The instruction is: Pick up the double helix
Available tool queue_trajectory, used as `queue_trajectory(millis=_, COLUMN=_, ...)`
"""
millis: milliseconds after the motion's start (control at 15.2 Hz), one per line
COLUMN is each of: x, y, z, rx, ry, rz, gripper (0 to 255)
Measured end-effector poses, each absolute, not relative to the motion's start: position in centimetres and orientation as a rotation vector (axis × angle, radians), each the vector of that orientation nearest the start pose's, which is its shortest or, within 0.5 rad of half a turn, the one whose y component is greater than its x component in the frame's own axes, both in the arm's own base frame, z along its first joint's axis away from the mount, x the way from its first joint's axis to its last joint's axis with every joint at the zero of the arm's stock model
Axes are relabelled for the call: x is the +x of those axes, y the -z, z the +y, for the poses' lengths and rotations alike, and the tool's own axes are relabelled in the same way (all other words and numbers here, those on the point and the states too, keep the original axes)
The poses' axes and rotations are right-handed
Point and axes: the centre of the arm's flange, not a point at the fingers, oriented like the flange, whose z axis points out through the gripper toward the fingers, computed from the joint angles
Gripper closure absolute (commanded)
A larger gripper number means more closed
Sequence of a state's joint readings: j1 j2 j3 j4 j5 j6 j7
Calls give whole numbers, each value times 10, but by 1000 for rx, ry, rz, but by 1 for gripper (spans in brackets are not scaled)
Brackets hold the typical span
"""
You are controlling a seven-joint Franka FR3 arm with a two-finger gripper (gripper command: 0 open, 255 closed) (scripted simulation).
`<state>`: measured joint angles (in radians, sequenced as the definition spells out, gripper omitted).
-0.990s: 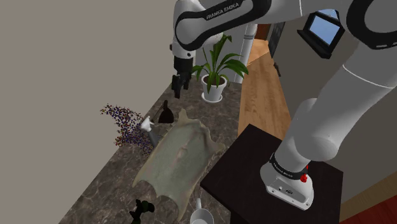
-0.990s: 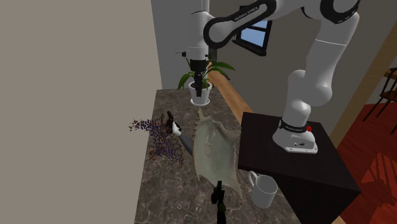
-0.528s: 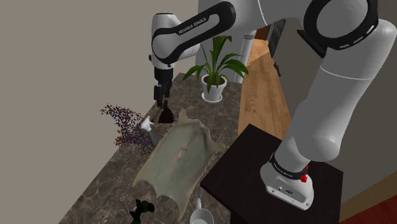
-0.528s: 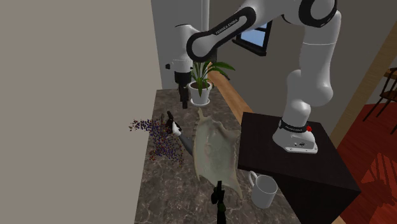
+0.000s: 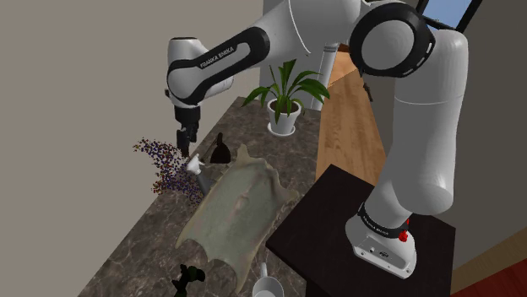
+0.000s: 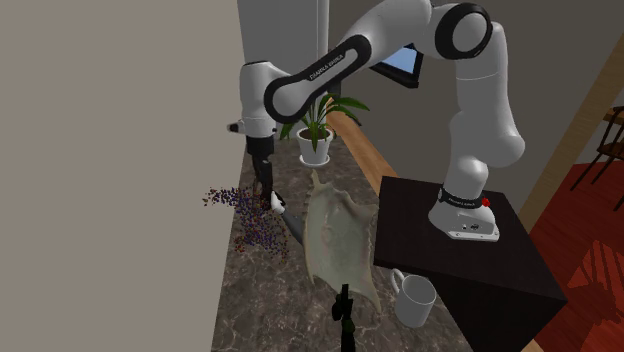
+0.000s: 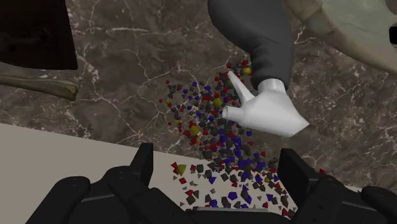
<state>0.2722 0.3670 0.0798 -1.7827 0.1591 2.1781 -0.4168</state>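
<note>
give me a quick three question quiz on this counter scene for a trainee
1. True or false: the gripper is shut on the cluster of small coloured pieces.
2. What stands at the counter's far end in the shoulder view? A) potted plant B) kettle C) lamp
3. Fill in: in the second exterior view, a white ___ stands beside the dark stand.

Key: 1 false, it is open, with the pieces beyond it; 2 A; 3 mug.
</note>
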Motion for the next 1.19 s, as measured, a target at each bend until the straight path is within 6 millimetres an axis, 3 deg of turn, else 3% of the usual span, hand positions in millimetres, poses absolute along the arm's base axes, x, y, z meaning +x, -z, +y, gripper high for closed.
queue_trajectory(millis=528, x=612, y=-316, z=235, rx=-2801, ry=54, rz=-1014, gripper=0)
queue_trajectory(millis=594, x=612, y=-314, z=235, rx=-2801, ry=54, rz=-1014, gripper=255)
queue_trajectory(millis=1188, x=612, y=-313, z=235, rx=-2802, ry=56, rz=-1012, gripper=255)
